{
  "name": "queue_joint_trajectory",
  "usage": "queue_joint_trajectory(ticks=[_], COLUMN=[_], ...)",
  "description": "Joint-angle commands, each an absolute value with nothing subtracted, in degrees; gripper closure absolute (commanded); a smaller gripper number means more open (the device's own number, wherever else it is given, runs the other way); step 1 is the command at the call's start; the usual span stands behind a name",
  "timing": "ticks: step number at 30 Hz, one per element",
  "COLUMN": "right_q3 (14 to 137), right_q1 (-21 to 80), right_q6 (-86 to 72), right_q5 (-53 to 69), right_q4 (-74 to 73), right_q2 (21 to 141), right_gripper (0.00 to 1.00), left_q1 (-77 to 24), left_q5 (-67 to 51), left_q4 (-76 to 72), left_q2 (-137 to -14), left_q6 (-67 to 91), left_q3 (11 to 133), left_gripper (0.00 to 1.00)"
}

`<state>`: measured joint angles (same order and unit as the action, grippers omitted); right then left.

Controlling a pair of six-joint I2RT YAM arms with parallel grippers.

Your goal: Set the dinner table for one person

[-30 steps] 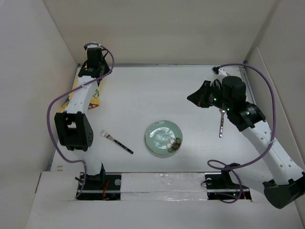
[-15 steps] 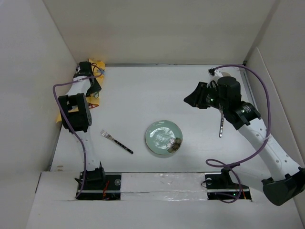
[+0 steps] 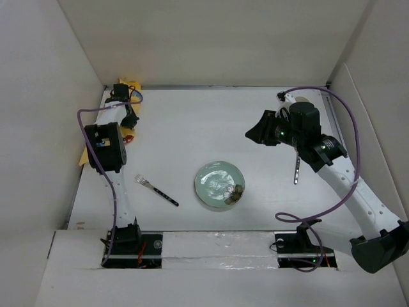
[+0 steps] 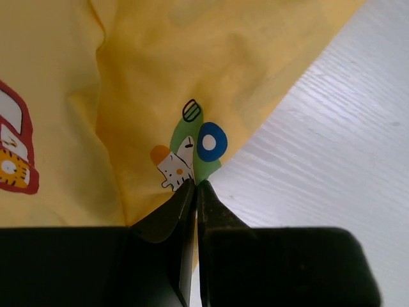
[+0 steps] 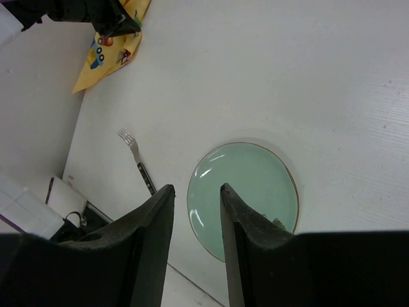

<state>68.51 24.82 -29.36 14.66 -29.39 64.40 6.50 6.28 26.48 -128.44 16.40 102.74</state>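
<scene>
Left fingers [image 4: 172,217] pinch yellow placemat [image 4: 128,77] edge, far left of plate [image 3: 219,184]; right fingers [image 5: 153,224] spread, empty, above plate. White table [image 3: 192,128] underlies plate. Step: fetching placemat. Next, likely, drag toward plate.

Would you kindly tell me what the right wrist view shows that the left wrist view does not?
Only the right wrist view: the round pale-green plate, the black-handled metal fork and the open right gripper. Only the left wrist view: a close-up of the left gripper shut on the edge of the yellow printed cloth placemat. Both: that placemat and the matte-white tabletop.
</scene>
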Motion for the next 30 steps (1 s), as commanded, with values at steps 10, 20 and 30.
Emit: queue_joint_trajectory(ticks=[10, 20, 30], right_q3=[72.51, 75.94, 71.37], right_q1=[25.75, 25.75, 25.75], right_q6=[-28.13, -29.00, -30.94], right_q5=[14.59, 8.44, 3.69], right_q4=[-27.51, -28.12, -26.11], right_q2=[67.06, 69.96, 74.09], right_gripper=[0.59, 0.37, 0.96], left_q1=[-9.40, -9.40, -6.50], left_q5=[-8.23, -26.10, -25.60], left_q4=[30.94, 19.27, 19.41], left_q2=[-119.89, -106.01, -101.60], left_q6=[16.61, 23.12, 16.19], left_q3=[126.44, 120.52, 99.58], left_gripper=[1.00, 1.00, 1.00])
